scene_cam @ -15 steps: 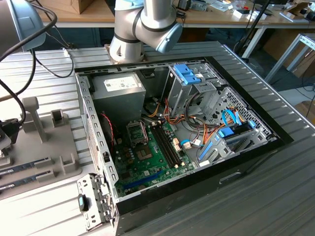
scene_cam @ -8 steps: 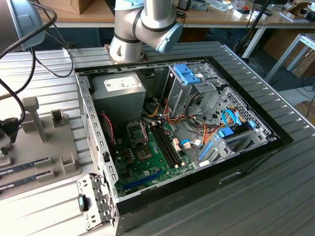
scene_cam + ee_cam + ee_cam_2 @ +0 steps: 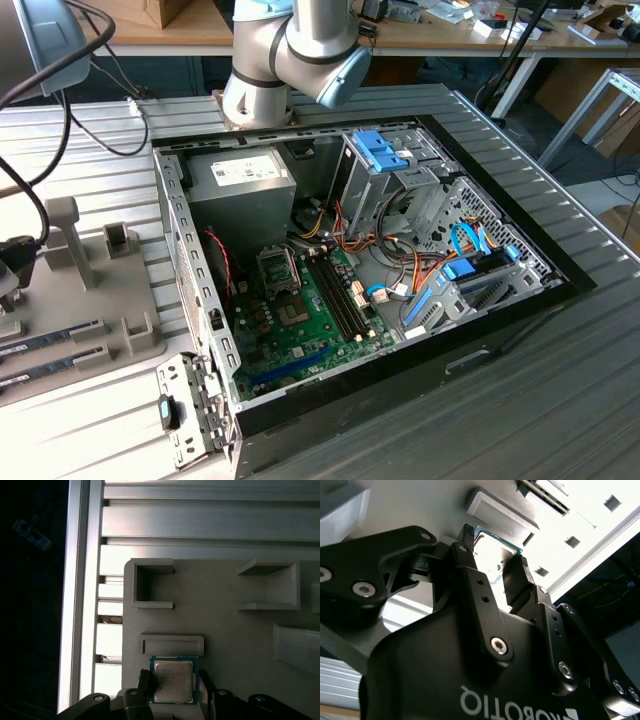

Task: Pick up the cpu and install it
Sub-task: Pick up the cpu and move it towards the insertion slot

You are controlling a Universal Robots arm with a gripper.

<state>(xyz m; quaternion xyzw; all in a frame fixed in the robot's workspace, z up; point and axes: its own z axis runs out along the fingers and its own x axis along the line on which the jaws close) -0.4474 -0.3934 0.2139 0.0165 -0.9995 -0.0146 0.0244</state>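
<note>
Exterior view, starting at its left: a grey fixture plate [image 3: 130, 330] lies on the slatted metal desk [image 3: 500, 400]. Two memory sticks [image 3: 50, 345] lie in the plate's slots, on the side nearest the camera. To the exterior view's right of the plate stands the open computer case [image 3: 350, 400]. In it lies the green motherboard [image 3: 310, 320], whose cpu socket [image 3: 278, 268] is on the end nearer the plate. The robot arm [image 3: 290, 50] rises beyond the plate and case.

First wrist view: the cpu [image 3: 173, 681] lies flat on the plate [image 3: 225, 640], silver top up, just beside the plate's raised bar [image 3: 172, 645]. Past the bar, a square pocket [image 3: 152, 585] opens in the plate.

The pincer [image 3: 175, 690] straddles the cpu, close on two opposite edges. In the second wrist view the pincer [image 3: 492, 547] again brackets the cpu [image 3: 495, 555]. It is clenched on the chip.
</note>
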